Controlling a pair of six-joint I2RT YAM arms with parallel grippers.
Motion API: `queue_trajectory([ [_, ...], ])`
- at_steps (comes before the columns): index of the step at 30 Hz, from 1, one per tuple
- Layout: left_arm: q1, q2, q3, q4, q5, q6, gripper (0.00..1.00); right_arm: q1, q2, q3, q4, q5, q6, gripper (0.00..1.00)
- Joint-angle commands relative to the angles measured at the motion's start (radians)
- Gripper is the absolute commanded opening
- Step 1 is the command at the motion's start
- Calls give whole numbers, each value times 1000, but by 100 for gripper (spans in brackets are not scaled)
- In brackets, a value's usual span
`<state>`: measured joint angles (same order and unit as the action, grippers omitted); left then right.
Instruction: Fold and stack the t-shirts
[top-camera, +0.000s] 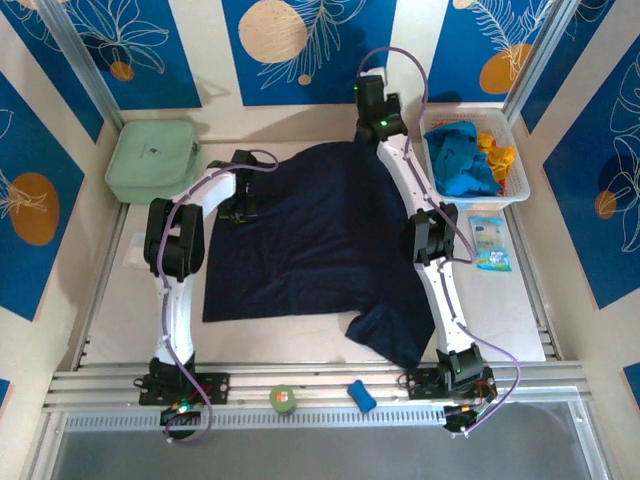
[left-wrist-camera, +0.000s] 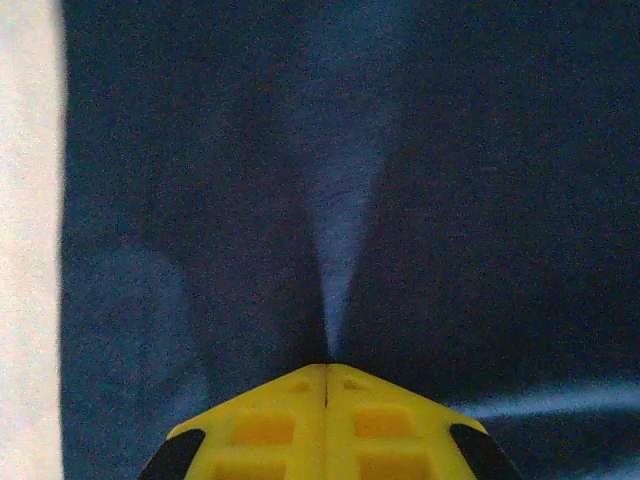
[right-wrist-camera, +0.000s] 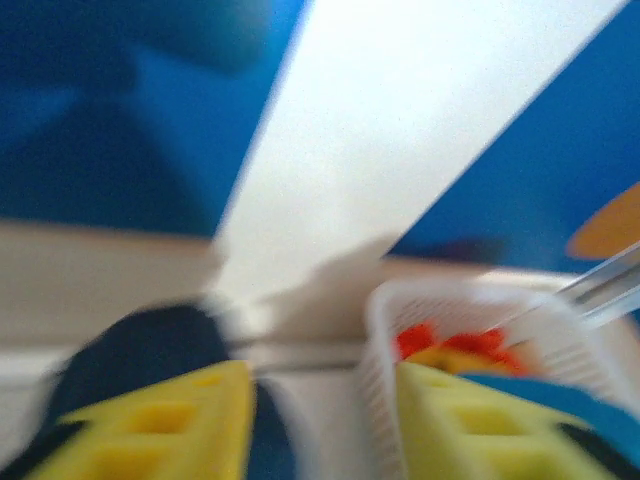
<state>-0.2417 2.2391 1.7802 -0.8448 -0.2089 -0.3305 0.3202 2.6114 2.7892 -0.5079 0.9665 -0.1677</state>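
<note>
We see navy shirt (top-camera: 310, 230) flat, unfolded; left gripper (left-wrist-camera: 326, 368) pinches it, right gripper (right-wrist-camera: 325, 390) spread; turquoise shirt (top-camera: 460, 165), orange shirt (top-camera: 498, 150) in basket (top-camera: 490, 201).

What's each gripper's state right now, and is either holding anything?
Left gripper: closed, pinching the navy t-shirt.
Right gripper: open, jaws apart; the view is blurred and nothing is seen held.

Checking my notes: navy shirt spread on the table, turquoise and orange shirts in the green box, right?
Wrong container: the top external view shows the turquoise shirt and orange shirt in the white mesh basket, not the green box. The navy shirt is spread on the table.
</note>
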Motion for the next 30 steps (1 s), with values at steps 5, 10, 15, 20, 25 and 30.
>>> queue_trajectory([
  [5, 1, -44, -25, -11, 6, 17, 0, 17, -60, -160, -227, 60, 232, 75],
  [10, 0, -62, -36, -19, -40, 12, 0, 19, -328, -596, -205, -77, 421, 71],
  [15, 6, -59, -31, -54, -137, -18, 0, 16, -525, -911, -214, -243, 550, 56],
  [20, 25, -36, -45, -61, -152, -57, 0, 16, -651, -1173, -243, -354, 668, 47],
  [25, 46, -5, -54, -57, -149, -75, 0, 7, -731, -1427, -244, -444, 767, 38],
  [30, 71, 4, -63, -49, -137, -91, 0, -39, -786, -1632, -175, -606, 842, 30],
])
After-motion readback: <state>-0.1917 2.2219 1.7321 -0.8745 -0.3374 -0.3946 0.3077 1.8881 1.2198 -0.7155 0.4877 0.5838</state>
